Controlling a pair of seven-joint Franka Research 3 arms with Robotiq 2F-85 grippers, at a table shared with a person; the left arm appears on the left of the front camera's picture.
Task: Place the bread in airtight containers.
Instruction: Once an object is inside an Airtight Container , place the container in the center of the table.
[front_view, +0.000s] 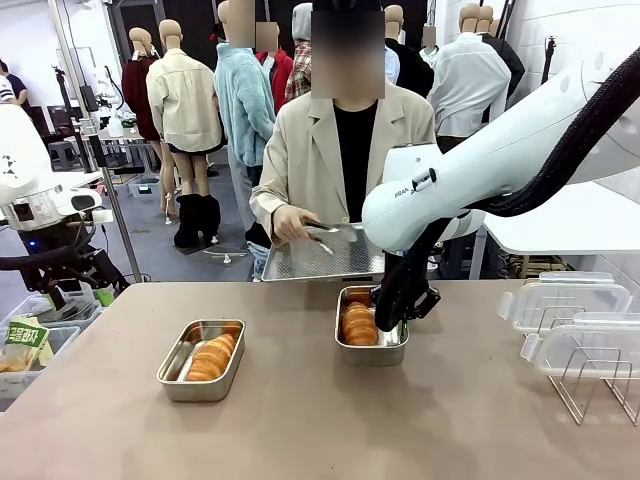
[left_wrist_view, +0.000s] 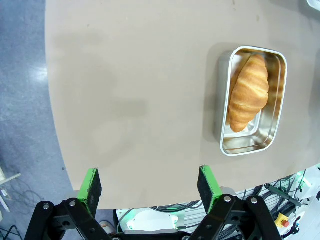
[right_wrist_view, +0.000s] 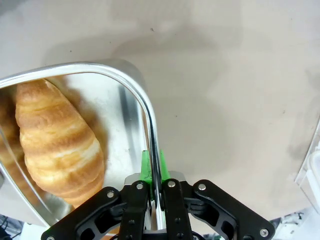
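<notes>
Lying slantwise in the nearer steel box, at about 8 o'clock on the brown surface, a golden croissant leaves part of the box's shiny floor bare. The left tool hangs released above the surface's edge, its green pads spread wide with nothing between them. In its wrist view that box lies at 2 o'clock, well apart from the fingers. The farther steel box sits just past the surface's middle, toward 1 o'clock, with a second croissant filling most of it. The right tool, at the end of the white right arm, is clenched on that box's side wall at 3 o'clock. The right wrist view shows the fingers pinched together over the rolled rim, with the pastry just beside them. Both boxes stand open-topped. At 3 o'clock, two clear lids rest on and beside a wire rack. At 12 o'clock, beyond the far edge, a person in a beige jacket holds a flat metal tray, one hand on it.
</notes>
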